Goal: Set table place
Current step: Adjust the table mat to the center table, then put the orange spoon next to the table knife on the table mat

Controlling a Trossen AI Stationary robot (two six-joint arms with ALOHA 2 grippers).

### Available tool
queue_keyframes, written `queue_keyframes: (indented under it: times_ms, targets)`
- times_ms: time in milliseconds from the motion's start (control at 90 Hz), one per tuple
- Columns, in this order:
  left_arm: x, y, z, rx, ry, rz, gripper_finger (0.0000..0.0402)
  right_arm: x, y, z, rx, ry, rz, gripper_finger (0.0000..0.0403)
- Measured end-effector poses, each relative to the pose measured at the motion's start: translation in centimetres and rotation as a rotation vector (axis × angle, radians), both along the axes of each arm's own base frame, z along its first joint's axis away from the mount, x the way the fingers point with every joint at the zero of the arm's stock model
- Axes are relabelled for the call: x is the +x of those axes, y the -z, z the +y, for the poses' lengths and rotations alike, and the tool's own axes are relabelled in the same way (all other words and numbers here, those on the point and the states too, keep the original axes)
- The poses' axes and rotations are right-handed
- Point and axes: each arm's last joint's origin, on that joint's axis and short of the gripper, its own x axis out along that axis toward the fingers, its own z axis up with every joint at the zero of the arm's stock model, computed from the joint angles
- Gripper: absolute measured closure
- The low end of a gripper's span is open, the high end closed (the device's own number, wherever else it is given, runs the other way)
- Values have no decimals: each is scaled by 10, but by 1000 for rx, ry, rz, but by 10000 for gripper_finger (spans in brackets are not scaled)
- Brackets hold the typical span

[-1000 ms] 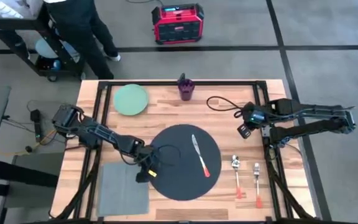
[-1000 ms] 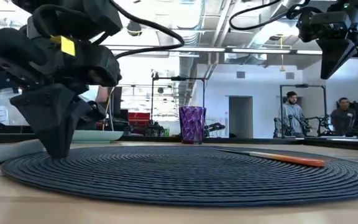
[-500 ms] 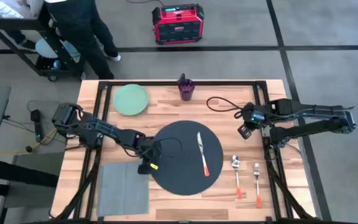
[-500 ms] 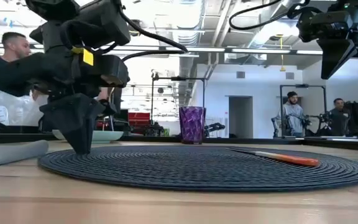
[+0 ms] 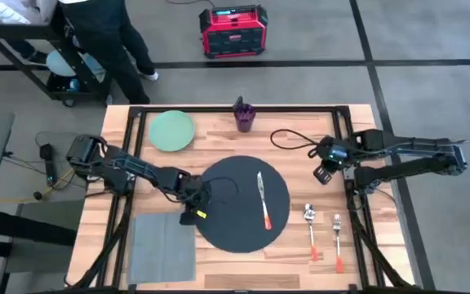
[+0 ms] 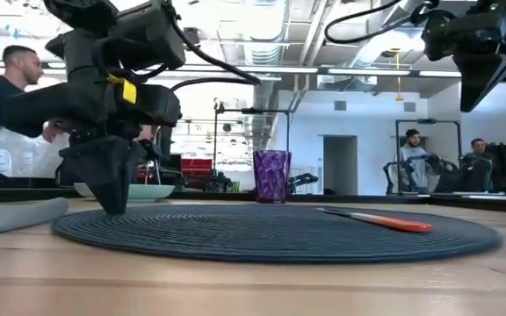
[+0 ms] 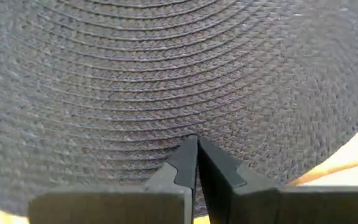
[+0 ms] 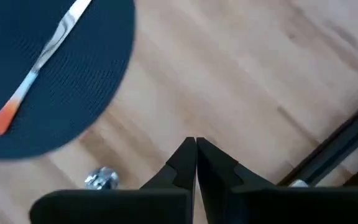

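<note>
The place, a round dark grey woven mat [image 5: 233, 222], lies flat on the wooden table [image 5: 219, 151]. A knife with an orange handle [image 5: 262, 200] lies on its right half. My left gripper [image 5: 193, 216] stands shut at the mat's left edge, its tips down on the weave [image 7: 191, 138]. My right gripper [image 5: 321, 173] hangs shut above bare wood to the right of the mat [image 8: 196, 140], touching nothing. In the low view the left gripper [image 6: 112, 209] stands at the mat's left rim [image 6: 271, 233]. My left gripper presses its shut fingertips [image 7: 182, 155] down on the mat's top surface just inside its left edge [image 7: 160, 134]. The fingers come from above, pointing down. The mat lies flat on the table under them.
A pale green plate [image 5: 172, 131] and a purple cup [image 5: 244, 116] stand at the far side. A grey napkin [image 5: 163, 247] lies at the near left. A spoon [image 5: 309, 224] and a fork [image 5: 338, 237] lie right of the mat. A person [image 6: 11, 83] stands beyond the table.
My left gripper, staying shut and on the mat, has gone toward the table's far edge and a little to the right. The mat has slid along the table with it toward the far edge, still flat, and the knife has ridden along on it.
</note>
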Motion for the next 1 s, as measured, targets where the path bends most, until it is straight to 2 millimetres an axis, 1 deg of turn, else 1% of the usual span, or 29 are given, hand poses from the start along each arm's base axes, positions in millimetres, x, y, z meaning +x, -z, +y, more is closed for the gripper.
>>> queue_keyframes:
  times_ms: [78,156,211,256,322,400,444,533,622,656,700,767,856,1000]
  targets:
    - [1,-21,1,24,6,-53,402,0,0,5,150,2,-8,385]
    - [10,-58,0,12,-6,-225,401,0,0,13,266,7,-4,356]
    - [9,-80,0,-2,-5,-294,402,0,0,21,290,11,8,332]
    - [7,-93,0,-11,-2,-330,402,0,0,27,293,19,16,314]
    - [5,-115,0,-21,-3,-412,402,0,1,36,302,71,28,289]
    - [-2,-146,2,-7,-26,-534,402,3,13,52,337,150,17,266]
    - [-7,-158,4,3,-40,-587,402,6,23,63,361,180,-10,256]
    - [-16,-167,6,29,-65,-617,402,11,49,89,410,251,-61,247]
    - [-25,-177,8,22,-86,-655,401,8,77,113,414,342,-51,249]
    - [-28,-181,8,18,-91,-665,401,7,84,122,417,380,-67,252]
    - [-32,-182,9,20,-92,-658,402,6,88,133,415,429,-103,257]
    - [-34,-180,9,24,-91,-634,402,5,89,148,428,492,-153,265]
    - [-37,-179,10,25,-89,-617,402,4,94,163,420,544,-156,273]
    - [-37,-179,10,33,-74,-609,402,18,109,182,456,541,-101,275]
